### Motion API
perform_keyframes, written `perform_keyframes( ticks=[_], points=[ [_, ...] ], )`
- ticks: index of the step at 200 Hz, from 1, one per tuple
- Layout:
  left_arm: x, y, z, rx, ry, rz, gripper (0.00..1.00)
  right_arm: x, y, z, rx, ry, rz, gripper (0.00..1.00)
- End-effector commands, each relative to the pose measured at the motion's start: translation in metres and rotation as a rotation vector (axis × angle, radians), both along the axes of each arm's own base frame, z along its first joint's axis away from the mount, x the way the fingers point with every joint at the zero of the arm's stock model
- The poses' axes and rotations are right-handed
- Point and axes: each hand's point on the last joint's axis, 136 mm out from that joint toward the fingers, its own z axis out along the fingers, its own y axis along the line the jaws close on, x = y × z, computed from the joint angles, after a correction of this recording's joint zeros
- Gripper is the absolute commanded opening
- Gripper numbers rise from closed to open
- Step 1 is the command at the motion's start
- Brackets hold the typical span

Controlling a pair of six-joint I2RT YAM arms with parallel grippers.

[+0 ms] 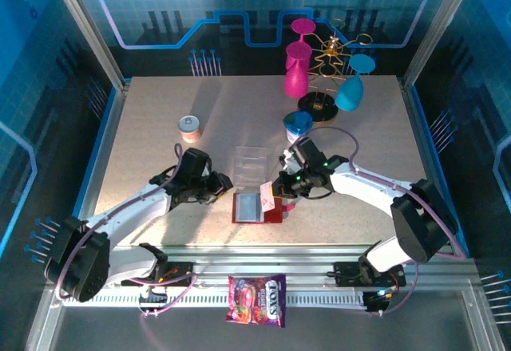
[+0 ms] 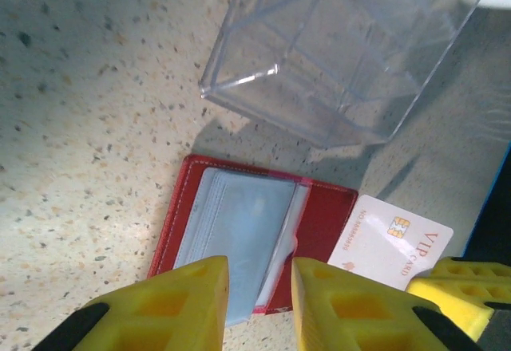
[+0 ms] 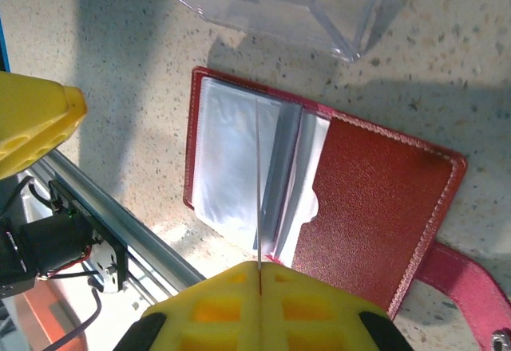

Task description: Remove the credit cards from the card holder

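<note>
On the speckled table [image 1: 152, 136], a clear tray [image 2: 343, 48] stands just behind the red wallet [image 3: 375, 191], which lies open and flat. The left gripper [image 2: 259, 279] hovers over the wallet's edge, jaws slightly apart and gripping nothing. The right gripper [image 3: 258, 275] is clamped tight on a pinkish-white card [image 2: 391, 239] at the wallet's red flap.

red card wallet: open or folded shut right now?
Open. The small dark red folding wallet lies spread flat on the speckled table, with its greyish clear inner pockets facing up.
</note>
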Motion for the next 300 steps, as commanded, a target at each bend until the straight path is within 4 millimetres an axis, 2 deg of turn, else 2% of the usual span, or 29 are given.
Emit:
perform_keyframes(
  ticks=[1,23,60,95,130,173,213,260,300],
  points=[
    [-0.008,0.016,-0.005,0.033,0.007,0.014,0.28,-0.002,-0.004,0.019,-0.074,-0.131,0.15,0.0],
    [-0.012,0.021,-0.007,0.024,0.014,0.028,0.29,0.003,-0.001,0.033,-0.155,-0.291,0.332,0.0],
    [-0.017,0.023,-0.011,0.006,0.018,0.048,0.29,0.009,0.006,0.046,-0.271,-0.481,0.643,0.0],
    [-0.018,0.023,-0.009,-0.012,0.009,0.064,0.29,0.018,0.023,0.058,-0.285,-0.588,0.89,0.0],
    [-0.022,0.026,-0.006,-0.013,-0.001,0.07,0.29,0.029,0.036,0.054,-0.34,-0.615,1.089,0.0],
    [-0.028,0.033,-0.001,0.001,-0.011,0.084,0.29,0.051,0.044,0.041,-0.415,-0.587,1.18,0.0],
    [-0.031,0.036,-0.001,-0.005,-0.017,0.105,0.29,0.065,0.054,0.038,-0.429,-0.585,1.211,0.0],
    [-0.033,0.038,0.002,0.0,-0.022,0.111,0.29,0.074,0.059,0.034,-0.437,-0.576,1.227,0.0],
    [-0.033,0.038,0.001,0.001,-0.018,0.111,0.29,0.078,0.053,0.022,-0.447,-0.534,1.241,0.0]
  ],
)
